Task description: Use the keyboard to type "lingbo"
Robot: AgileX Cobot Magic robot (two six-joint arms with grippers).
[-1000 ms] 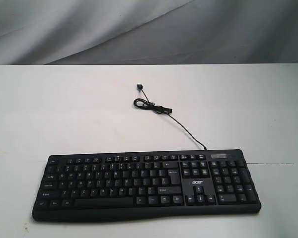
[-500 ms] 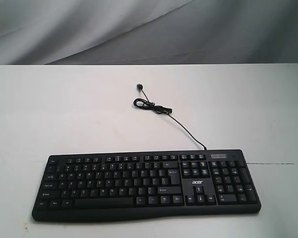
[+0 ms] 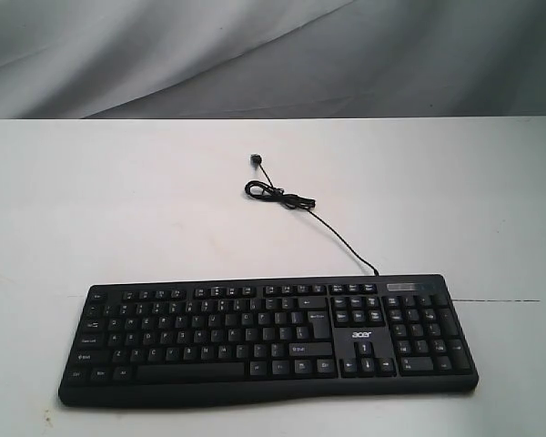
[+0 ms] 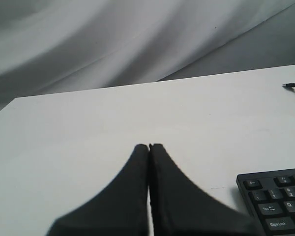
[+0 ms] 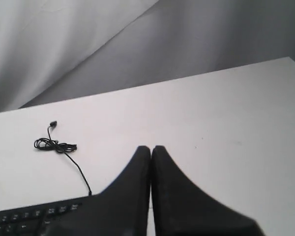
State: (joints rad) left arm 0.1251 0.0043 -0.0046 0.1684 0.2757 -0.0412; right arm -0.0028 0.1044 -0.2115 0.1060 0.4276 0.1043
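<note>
Keyboard [image 3: 268, 341] on white table [image 3: 118, 200] before grey drape [image 3: 164, 55]; left fingers [image 4: 123, 196], right fingers [image 5: 128, 196] closed.

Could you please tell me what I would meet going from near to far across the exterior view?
keyboard → straight cable → coil → plug → grey backdrop

"acer" logo [image 3: 362, 336] and "Caps Lock" key [image 4: 279, 224] on keyboard [image 3: 209, 339]
</note>
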